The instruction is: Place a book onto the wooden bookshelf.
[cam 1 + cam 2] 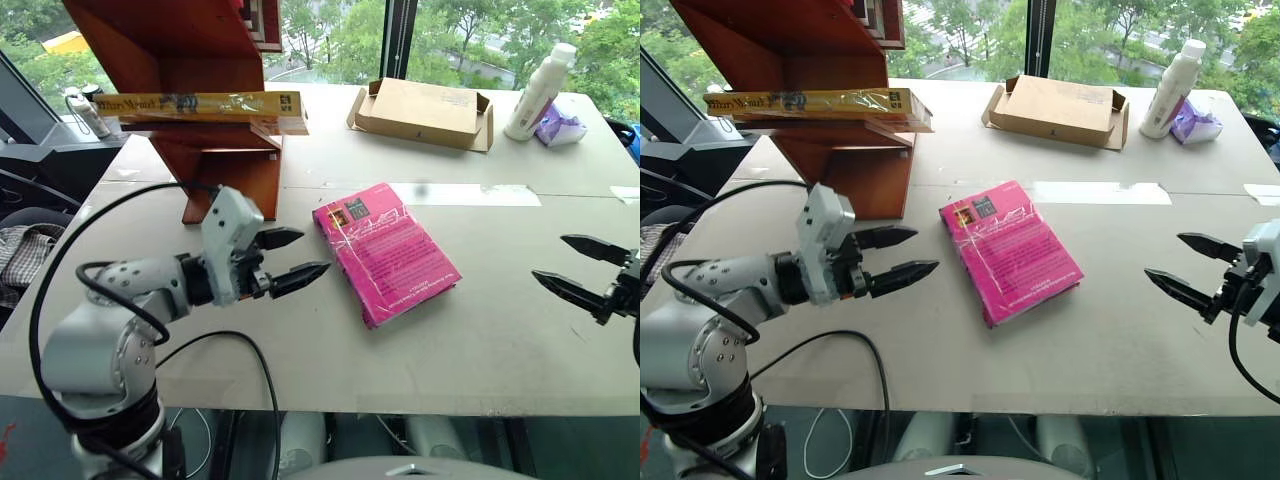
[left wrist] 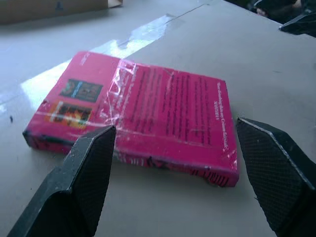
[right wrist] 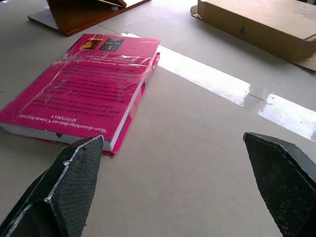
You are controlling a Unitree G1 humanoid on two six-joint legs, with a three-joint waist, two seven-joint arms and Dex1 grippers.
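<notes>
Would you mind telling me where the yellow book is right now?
The yellow book lies flat on a ledge of the wooden bookshelf, at the table's far left, beyond the left gripper.

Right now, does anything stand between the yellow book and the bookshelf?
No. The yellow book already lies flat on a ledge of the bookshelf. Both grippers, left and right, are open and empty, down over the table beside the pink book.

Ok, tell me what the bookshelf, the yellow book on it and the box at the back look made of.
The wooden bookshelf: reddish-brown wood or veneer, smooth, polished-looking panels. The book: paper with what seems a glossy plastic wrap, judging by the glints along its spine. The flat box: plain tan cardboard, matte, with folded flaps.
</notes>
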